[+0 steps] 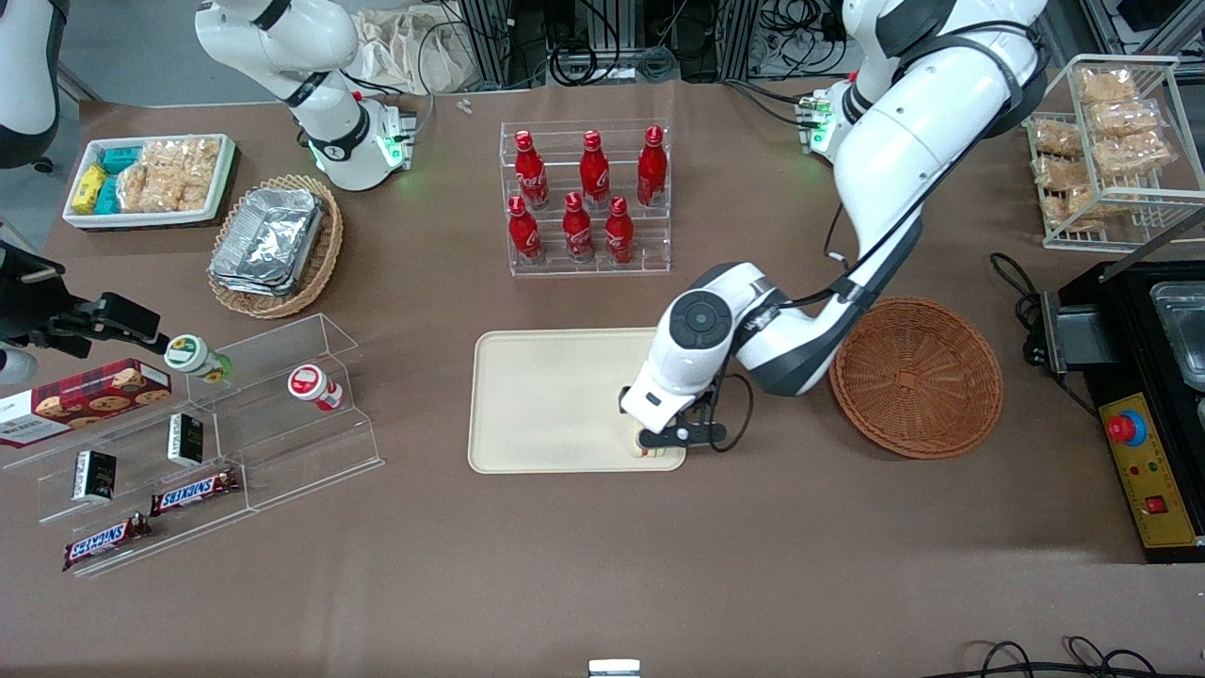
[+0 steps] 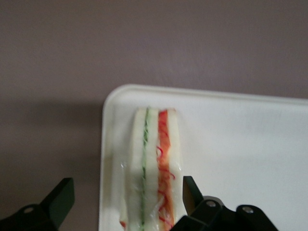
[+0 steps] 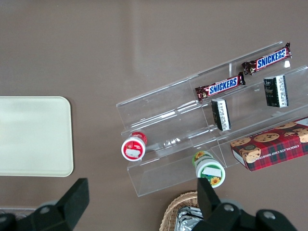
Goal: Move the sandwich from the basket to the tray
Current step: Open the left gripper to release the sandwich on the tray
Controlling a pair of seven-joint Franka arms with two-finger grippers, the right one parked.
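The sandwich [image 2: 153,159] stands on its edge on the cream tray [image 2: 240,144], in the tray's corner nearest the front camera and toward the basket. Its green and red filling lines face the wrist camera. My left gripper [image 2: 126,190] hangs open over it. One finger [image 2: 189,191] is close against the bread's red side. The other finger [image 2: 61,196] stands well apart, out over the table. In the front view the gripper [image 1: 651,441] is low over that tray [image 1: 555,395] corner, hiding most of the sandwich [image 1: 643,450]. The reddish-brown basket [image 1: 915,377] beside the tray holds nothing.
A clear rack of red bottles [image 1: 586,200] stands farther from the front camera than the tray. A tan basket of foil containers [image 1: 273,243] and a clear stepped shelf [image 1: 216,433] of snacks lie toward the parked arm's end. A black machine [image 1: 1144,405] sits past the reddish-brown basket.
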